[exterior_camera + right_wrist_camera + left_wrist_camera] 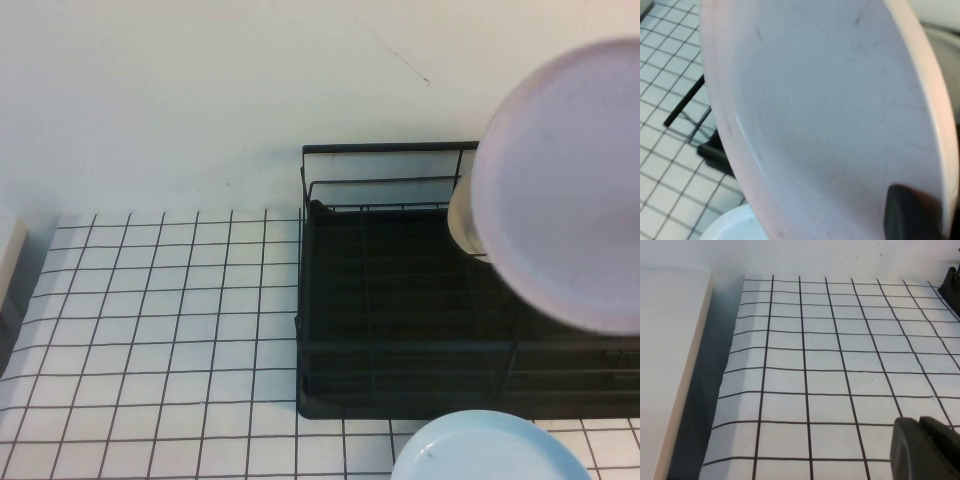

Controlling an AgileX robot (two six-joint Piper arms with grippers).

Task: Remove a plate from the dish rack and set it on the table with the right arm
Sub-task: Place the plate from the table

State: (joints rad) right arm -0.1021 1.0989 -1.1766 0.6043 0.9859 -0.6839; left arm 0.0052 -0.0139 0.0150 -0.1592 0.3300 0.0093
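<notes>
Three plates show in the high view: the pink plate (pixel 570 180) raised close to the camera above the rack's (pixel 400 330) right side, a whitish plate (pixel 462 215) standing in the rack behind it, and a blue plate (pixel 490 450) on the tabletop (pixel 150 330) just before the rack. From the left wrist, the left gripper (pixel 925 450) hovers over bare grid, whether spread or not I cannot tell. From the right wrist, the right gripper (pixel 912 215) pinches the pink plate's rim, its face tilted above the rack's corner.

The plate (pixel 575 180) looks smooth, faintly glossy; the dish rack (pixel 400 330) is matt black wire; the table (pixel 170 330) matt white.
</notes>
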